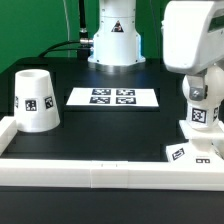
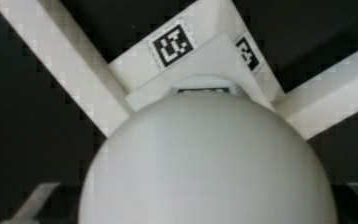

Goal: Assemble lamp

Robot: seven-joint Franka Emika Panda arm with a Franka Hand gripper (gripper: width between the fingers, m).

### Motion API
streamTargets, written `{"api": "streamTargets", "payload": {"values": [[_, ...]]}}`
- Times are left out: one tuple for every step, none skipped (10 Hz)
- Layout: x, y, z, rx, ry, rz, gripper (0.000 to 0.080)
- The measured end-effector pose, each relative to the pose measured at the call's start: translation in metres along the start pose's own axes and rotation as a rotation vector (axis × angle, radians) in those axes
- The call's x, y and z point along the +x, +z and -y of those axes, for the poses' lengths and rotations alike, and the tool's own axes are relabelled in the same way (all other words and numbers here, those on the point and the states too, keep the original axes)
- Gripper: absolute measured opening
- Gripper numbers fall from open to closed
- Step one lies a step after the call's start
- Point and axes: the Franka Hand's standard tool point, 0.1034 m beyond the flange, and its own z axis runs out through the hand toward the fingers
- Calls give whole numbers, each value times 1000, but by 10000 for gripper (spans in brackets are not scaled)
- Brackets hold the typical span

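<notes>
My gripper [image 1: 200, 104] is at the exterior view's right, shut on the white rounded bulb [image 1: 203, 118], which bears a square tag. The bulb stands upright over the flat square base [image 1: 182, 152], which lies in the front right corner against the white rails. I cannot tell whether the bulb touches the base. In the wrist view the bulb [image 2: 202, 150] fills the middle, and the base [image 2: 202, 48] shows beyond it with two tags. The gripper [image 2: 197, 212] has a dark fingertip [image 2: 19, 208] showing at the bulb's side. The tapered shade [image 1: 35, 98] stands alone at the left.
The marker board [image 1: 113, 97] lies flat in the middle of the black table. The arm's white pedestal [image 1: 112, 38] stands behind it. A white rail [image 1: 90, 167] runs along the front edge, and two rails meet in a corner in the wrist view [image 2: 83, 70].
</notes>
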Motion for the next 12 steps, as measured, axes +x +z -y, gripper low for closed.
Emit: {"api": "streamTargets", "payload": {"values": [[2,0,0,-5,123,-5,578],[2,-1,-1,-9,240,-6,578],[2,-1,-2,-10,322,-6,579],[1,-1,-3,-9,411,-7,580],[0,-1,-4,-11,486,-7,580],[0,-1,-4,-11,503,-7,580],[0,-2,-5,-12,588,-8,580],[-1,-2,-6,-13,660,-8,580],[-2,-2,-6,-13,710,-8,580],[-2,-2,-7,-13,772,-8,580],[-3,-2,-8,-14,864,-10,580],[-6,0,-8,-14,970,-13,580]]}}
